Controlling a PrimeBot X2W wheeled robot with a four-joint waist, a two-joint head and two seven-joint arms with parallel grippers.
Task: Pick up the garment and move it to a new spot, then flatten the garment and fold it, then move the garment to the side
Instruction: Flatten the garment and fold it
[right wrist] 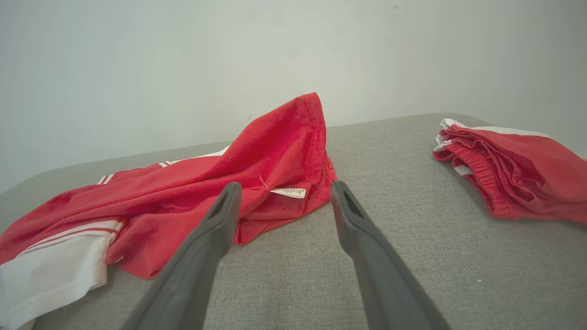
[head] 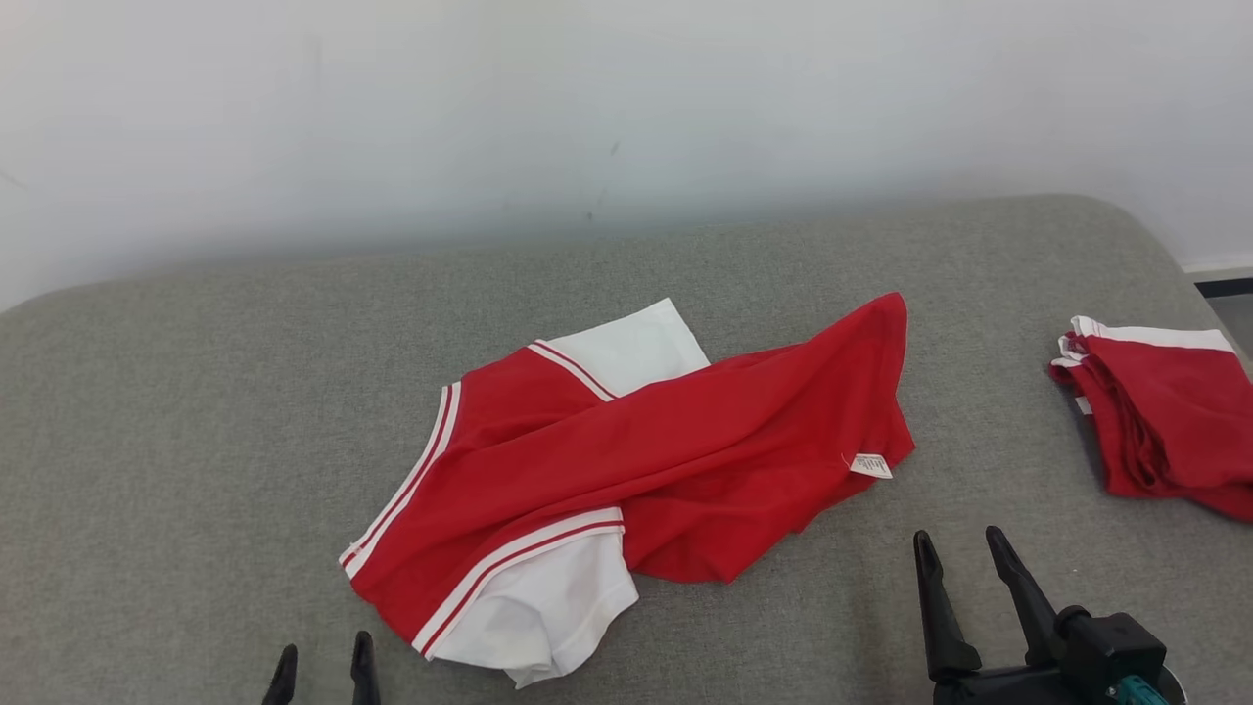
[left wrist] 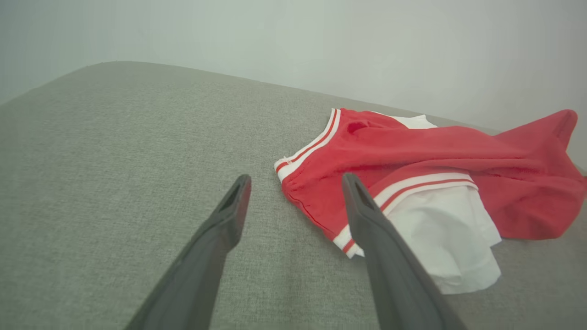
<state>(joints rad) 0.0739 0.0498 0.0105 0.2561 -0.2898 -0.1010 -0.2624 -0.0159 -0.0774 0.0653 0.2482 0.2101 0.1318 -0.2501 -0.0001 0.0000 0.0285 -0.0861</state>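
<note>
The grey padded surface carries two red and white cloth items, and two grippers stand over its near edge.

At the near edge on the left, the left gripper shows as two dark fingertips. They are spread apart with nothing between them. In the left wrist view its right finger crosses in front of the cloth; whether it touches cannot be told.

Just right of it, around the middle of the surface, lies the garment, one crumpled red shirt, unfolded and bunched in ridges. It has two white sleeves: one points to the near edge, the other to the far edge. Each meets the red along a white band with a thin red line. One small white label sits at the shirt's right hem.

Further right, at the near edge, the right gripper holds its two fingers released and apart, empty, their tips near the label end of the shirt without touching it.

At the right edge, well apart from the shirt, rests one folded bundle of red cloth with white trim. How many pieces it holds cannot be told.
</note>
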